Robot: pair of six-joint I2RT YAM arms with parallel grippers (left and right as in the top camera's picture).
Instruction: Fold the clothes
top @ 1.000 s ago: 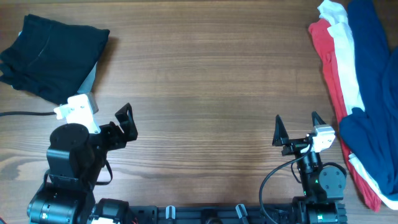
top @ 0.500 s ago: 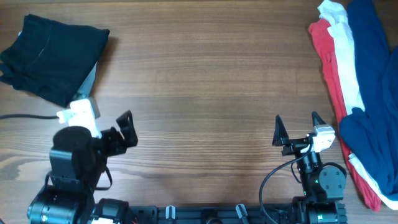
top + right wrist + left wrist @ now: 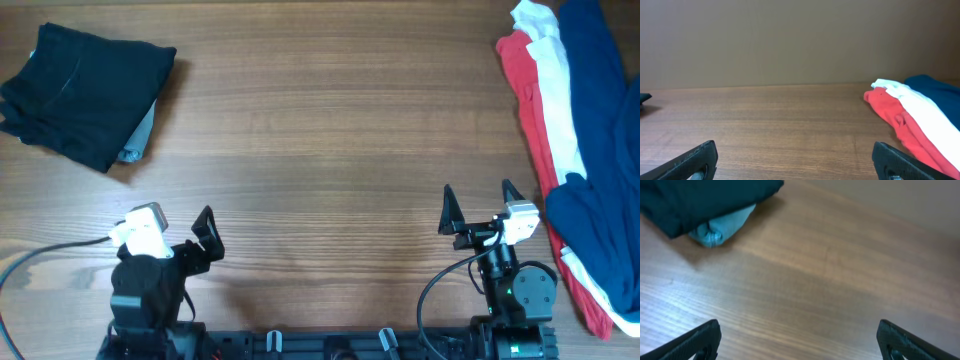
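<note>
Even soft light; left wrist view blurred.

Left gripper [image 3: 797, 325], right gripper [image 3: 477, 195]: jaws spread wide.

Open table [image 3: 320, 130] between black shorts [image 3: 85, 90] and garment pile [image 3: 590, 120] (right edge).

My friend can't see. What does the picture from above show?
Folded black shorts lie at the table's far left corner, light-blue cloth peeking out beneath. A pile of red, white and navy clothes lies along the right edge. The left gripper and right gripper sit open and empty at the near edge.
</note>
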